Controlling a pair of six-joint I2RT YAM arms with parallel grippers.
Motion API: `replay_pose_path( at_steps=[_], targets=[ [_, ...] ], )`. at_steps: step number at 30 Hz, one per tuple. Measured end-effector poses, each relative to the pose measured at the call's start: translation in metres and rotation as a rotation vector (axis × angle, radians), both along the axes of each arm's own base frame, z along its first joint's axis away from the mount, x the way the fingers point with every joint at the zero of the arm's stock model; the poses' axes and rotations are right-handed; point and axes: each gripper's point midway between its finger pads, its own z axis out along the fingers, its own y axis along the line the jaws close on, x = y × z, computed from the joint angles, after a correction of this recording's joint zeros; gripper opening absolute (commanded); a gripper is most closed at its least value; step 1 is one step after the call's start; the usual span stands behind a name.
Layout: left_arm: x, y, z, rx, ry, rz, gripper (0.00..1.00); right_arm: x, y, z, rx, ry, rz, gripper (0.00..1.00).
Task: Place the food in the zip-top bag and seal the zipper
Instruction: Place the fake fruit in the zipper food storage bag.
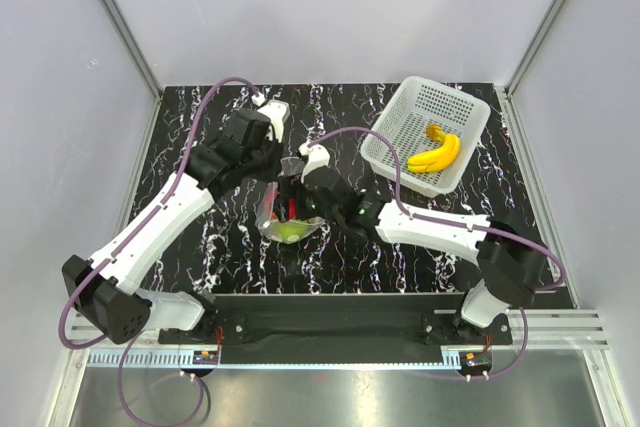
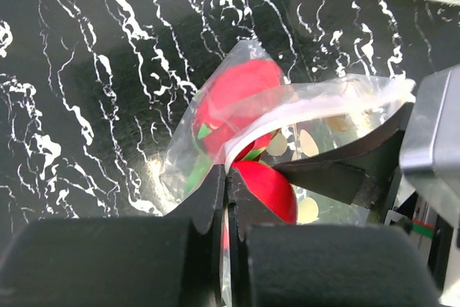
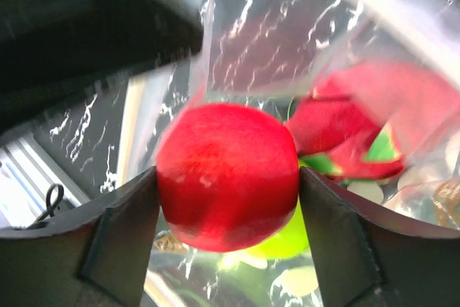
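The clear polka-dot zip-top bag (image 1: 285, 215) stands open in the middle of the table. My left gripper (image 2: 228, 181) is shut on its mouth edge, the zipper strip (image 2: 287, 116), holding it up. My right gripper (image 3: 227, 177) is around the red round fruit (image 3: 227, 175) inside the bag's mouth. The red green-topped fruit (image 3: 359, 131) and the green round fruit (image 3: 284, 239) lie inside the bag. The red round fruit also shows in the left wrist view (image 2: 267, 188). The yellow banana bunch (image 1: 437, 151) lies in the white basket at the back right.
The white perforated basket (image 1: 400, 122) stands at the back right of the black marbled table (image 1: 200, 127). Grey walls close in the back and both sides. The two arms meet close together over the bag.
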Motion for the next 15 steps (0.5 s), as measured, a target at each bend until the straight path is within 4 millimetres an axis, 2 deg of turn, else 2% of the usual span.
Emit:
replay_pose_path(
  at_steps=[5, 9, 13, 14, 15],
  targets=[
    [0.001, -0.002, 0.005, -0.022, -0.013, -0.002, 0.0, -0.013, -0.011, 0.004, 0.004, -0.008, 0.014, 0.89],
    [0.003, 0.0, 0.007, -0.031, -0.021, 0.007, 0.0, -0.019, -0.018, 0.03, 0.046, -0.037, 0.017, 0.89],
    [0.003, -0.001, 0.008, -0.034, -0.019, 0.006, 0.0, -0.02, -0.029, 0.06, 0.091, -0.078, -0.006, 0.74],
    [0.003, 0.0, 0.008, -0.035, -0.02, 0.006, 0.0, -0.021, -0.032, 0.064, 0.096, -0.084, -0.01, 0.64],
    [0.003, 0.0, 0.008, -0.036, -0.02, 0.006, 0.0, -0.021, -0.035, 0.068, 0.094, -0.093, -0.015, 0.6]
  ],
)
